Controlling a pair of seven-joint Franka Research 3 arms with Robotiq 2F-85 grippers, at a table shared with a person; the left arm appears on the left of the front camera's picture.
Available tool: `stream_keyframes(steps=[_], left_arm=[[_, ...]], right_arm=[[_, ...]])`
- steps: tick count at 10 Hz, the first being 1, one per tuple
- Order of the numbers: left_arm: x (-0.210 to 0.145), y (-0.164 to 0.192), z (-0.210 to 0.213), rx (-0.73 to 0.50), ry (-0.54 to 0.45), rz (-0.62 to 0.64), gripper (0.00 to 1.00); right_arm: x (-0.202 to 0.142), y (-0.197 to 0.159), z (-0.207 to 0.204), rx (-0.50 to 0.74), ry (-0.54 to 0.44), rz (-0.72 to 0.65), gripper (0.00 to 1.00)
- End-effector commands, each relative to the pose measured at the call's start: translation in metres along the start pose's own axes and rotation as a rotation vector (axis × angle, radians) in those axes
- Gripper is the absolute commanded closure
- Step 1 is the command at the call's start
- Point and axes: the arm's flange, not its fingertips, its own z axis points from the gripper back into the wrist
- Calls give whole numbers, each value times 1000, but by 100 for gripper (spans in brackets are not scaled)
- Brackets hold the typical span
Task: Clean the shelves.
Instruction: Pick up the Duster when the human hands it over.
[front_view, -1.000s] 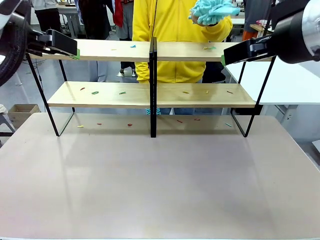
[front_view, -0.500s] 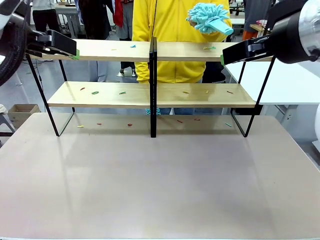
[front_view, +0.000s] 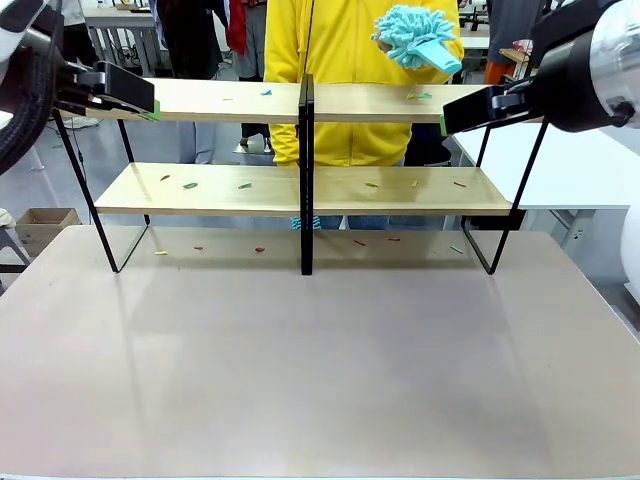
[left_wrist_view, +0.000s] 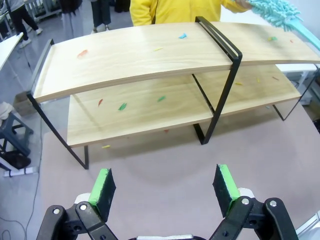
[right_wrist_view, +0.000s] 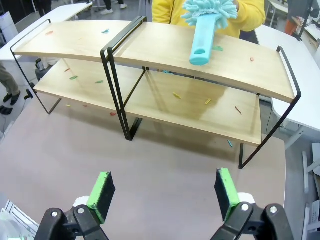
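Front view: left hand (front_view: 150, 107) and right hand (front_view: 448, 121), wide and empty, overlap the shelves' (front_view: 400, 190) top-board ends above open table (front_view: 320, 370).

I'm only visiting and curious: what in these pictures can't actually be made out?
- Coloured scraps on the shelves: too small in all views to identify.
- How the person grips the duster: right wrist view, hidden by its fluffy head.
- Duster's handle end: left wrist view, cut off by the right edge.
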Motion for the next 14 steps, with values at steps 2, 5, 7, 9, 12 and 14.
stream_keyframes(steps=[2,5,7,9,12,14], left_arm=[[-65,18,-5,11,-23,17,0],[0,0,-1,1,1,1,0],[0,0,-1,1,1,1,0],[0,0,-1,1,1,1,0],[0,0,-1,1,1,1,0],[0,0,-1,1,1,1,0]], right_arm=[[-11,-1,-6,-19,5,-18,0],[-1,0,-2,-1,5,-1,0],[-1,0,-2,-1,5,-1,0],[-1,0,-2,-1,5,-1,0],[-1,0,-2,-1,5,-1,0],[24,-54,8,159,212,-262,0]])
